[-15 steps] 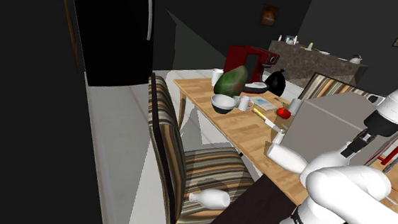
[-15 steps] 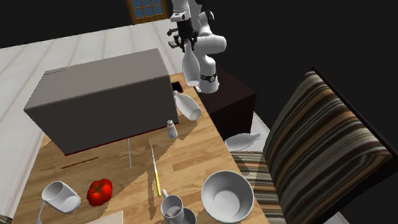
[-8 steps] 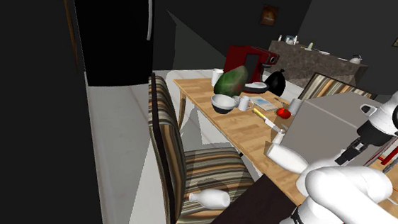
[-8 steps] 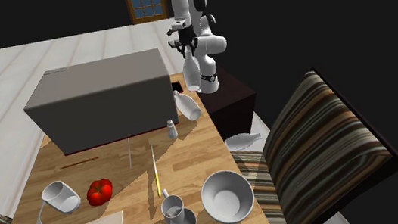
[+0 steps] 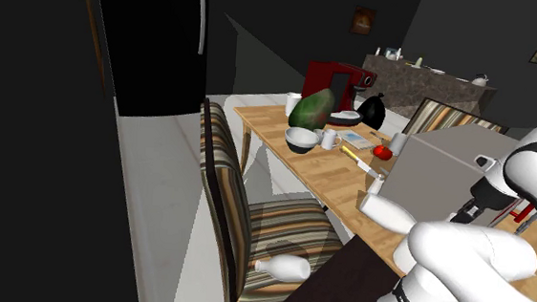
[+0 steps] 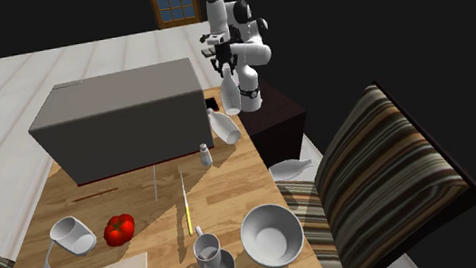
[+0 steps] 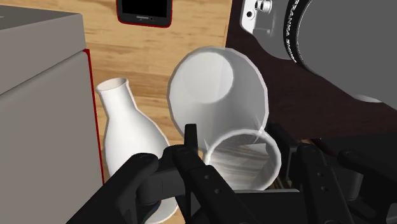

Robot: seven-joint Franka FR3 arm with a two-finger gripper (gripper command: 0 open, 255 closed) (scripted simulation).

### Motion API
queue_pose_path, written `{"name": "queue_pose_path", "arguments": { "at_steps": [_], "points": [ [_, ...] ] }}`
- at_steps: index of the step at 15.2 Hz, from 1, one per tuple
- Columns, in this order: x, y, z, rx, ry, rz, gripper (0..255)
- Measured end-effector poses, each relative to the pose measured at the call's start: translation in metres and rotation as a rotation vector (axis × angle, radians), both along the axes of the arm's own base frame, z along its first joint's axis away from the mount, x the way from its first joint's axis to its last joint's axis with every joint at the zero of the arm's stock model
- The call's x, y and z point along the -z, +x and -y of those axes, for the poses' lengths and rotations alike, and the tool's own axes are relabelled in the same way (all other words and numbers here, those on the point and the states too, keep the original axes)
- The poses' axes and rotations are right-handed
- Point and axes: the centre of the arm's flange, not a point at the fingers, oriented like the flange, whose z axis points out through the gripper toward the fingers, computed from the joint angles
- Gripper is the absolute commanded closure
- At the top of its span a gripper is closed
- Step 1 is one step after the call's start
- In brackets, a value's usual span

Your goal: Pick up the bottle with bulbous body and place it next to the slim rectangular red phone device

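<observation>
jaws: closed on the neck of the bulbous bottle (image 7: 216,89), with the 2 black fingers (image 7: 191,145) pressing it from either side just behind its open mouth.
bulbous bottle: white, lifted clear of the counter (image 6: 144,211); in the second exterior view it (image 6: 231,97) hangs body-down from the jaws over the counter's end nearest the stand (image 6: 271,116), touching nothing else.
red phone (image 7: 145,9): lies flat on the counter at that same end, dark screen up, just off the corner of the grey box (image 6: 116,114) and apart from the held bottle.
second white bottle (image 6: 223,126): on the counter at the grey box's near corner, tilted, close below the held one.
third white bottle (image 6: 290,169): on its side on the striped chair (image 6: 386,177) seat, beside the counter's long edge.
far end of the counter: a white bowl (image 6: 271,234), a mug (image 6: 205,248) and a red fruit (image 6: 120,227).
</observation>
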Motion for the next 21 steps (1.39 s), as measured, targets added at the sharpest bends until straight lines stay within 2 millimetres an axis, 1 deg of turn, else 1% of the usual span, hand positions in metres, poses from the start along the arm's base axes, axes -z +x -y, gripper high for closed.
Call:
{"name": "queue_pose_path", "arguments": {
  "at_steps": [2, 7, 8, 14, 15, 18, 21],
  "points": [
    [0.005, 0.000, 0.000, -0.001, -0.001, 0.001, 255],
    [0.006, 0.000, 0.001, -0.001, -0.003, 0.004, 255],
    [0.006, 0.000, 0.001, -0.001, -0.003, 0.005, 0],
    [0.007, 0.000, 0.001, -0.001, -0.003, 0.004, 0],
    [0.000, -0.002, 0.000, -0.001, -0.003, 0.003, 0],
    [-0.033, -0.006, 0.000, 0.000, -0.003, 0.003, 0],
    [-0.041, -0.007, 0.000, -0.001, -0.003, 0.004, 0]
  ]
}}
